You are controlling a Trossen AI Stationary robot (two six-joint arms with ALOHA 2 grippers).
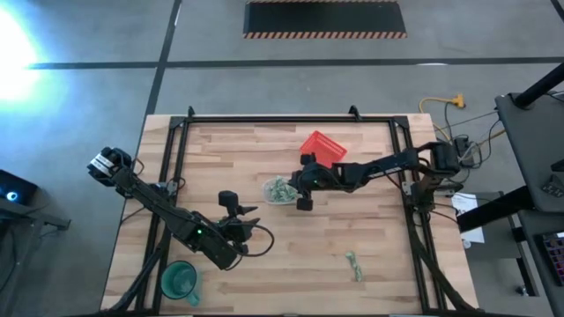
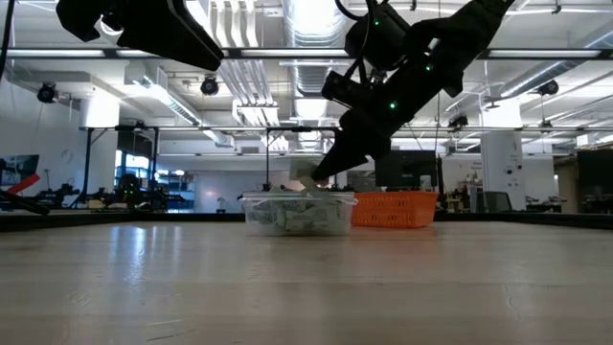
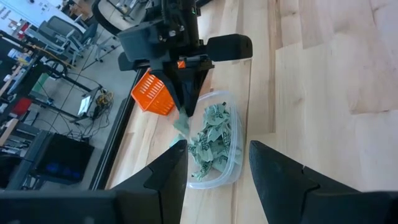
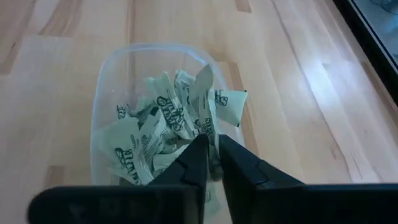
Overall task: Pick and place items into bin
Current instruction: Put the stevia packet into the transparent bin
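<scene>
We had the right gripper [image 4: 212,163] over the bin [image 1: 280,190] at table centre, fingers nearly together, pinching one wrapped item [image 4: 204,84]. These packets looked light, crinkly and slippery, so grab an edge. Stray items [image 1: 354,265] sat at 5 o'clock; left gripper [image 3: 217,163] spread.

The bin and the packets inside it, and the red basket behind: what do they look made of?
The bin looks like thin clear plastic, glossy: the wood shows through its walls. The packets look like printed paper or film wrappers, pale green and white, creased and matte; which one I can't tell. The red basket seems moulded plastic mesh, with open holes in its walls.
</scene>
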